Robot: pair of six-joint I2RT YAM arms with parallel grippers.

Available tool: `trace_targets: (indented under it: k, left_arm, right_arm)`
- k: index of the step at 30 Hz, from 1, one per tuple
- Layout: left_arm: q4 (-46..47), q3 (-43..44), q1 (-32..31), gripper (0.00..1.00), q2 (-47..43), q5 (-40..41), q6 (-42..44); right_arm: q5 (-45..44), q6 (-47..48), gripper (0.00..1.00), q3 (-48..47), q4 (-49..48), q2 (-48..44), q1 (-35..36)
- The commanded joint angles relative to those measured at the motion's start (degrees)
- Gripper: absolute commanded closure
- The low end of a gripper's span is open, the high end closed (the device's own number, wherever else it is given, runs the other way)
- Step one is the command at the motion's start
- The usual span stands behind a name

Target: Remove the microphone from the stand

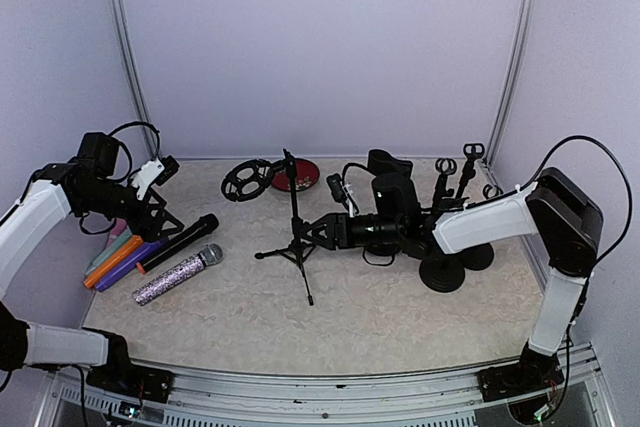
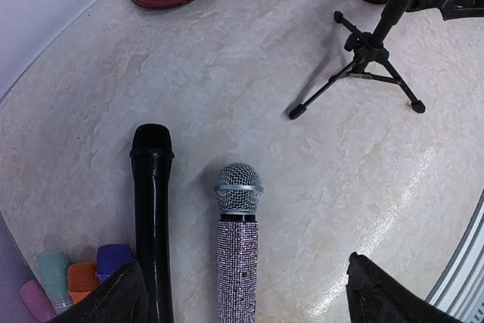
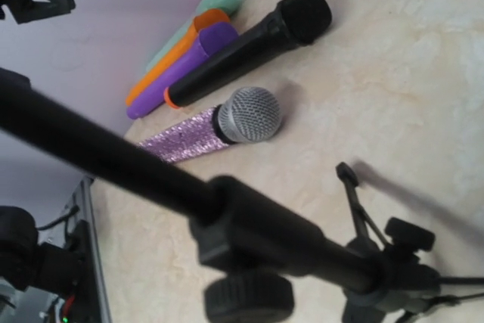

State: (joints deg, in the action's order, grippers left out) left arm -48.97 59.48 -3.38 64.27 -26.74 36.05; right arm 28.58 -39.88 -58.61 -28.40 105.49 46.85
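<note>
Left claw [image 2: 246,296] spread above glittery microphone [image 2: 238,251].

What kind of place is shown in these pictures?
Probably a robot test cell in a lab, not a music studio: plain lavender panels in a metal frame enclose a marble-patterned table, with a left arm and right arm mounted at its edge.

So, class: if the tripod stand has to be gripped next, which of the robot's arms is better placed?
Right. The right gripper sits close beside the pole of the tripod stand, which fills its wrist view. The left gripper hovers open at the far left, above the glitter microphone.
</note>
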Motion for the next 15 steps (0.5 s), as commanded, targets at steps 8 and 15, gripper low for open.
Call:
trace_targets:
  k: [8,15]
  left_arm:
    - [-0.93,1.9,-0.49,0.12,-0.1,-0.33,0.86]
    - [-1.29,2.19,-0.56,0.12,-0.23,-0.15,1.23]
  right_arm:
    - [0.83,-2.57,0.55,-2.88,-5.86,2.39,0.74]
    - [-0.53,-3.17,0.7,-1.7,-6.43,2.52,1.6]
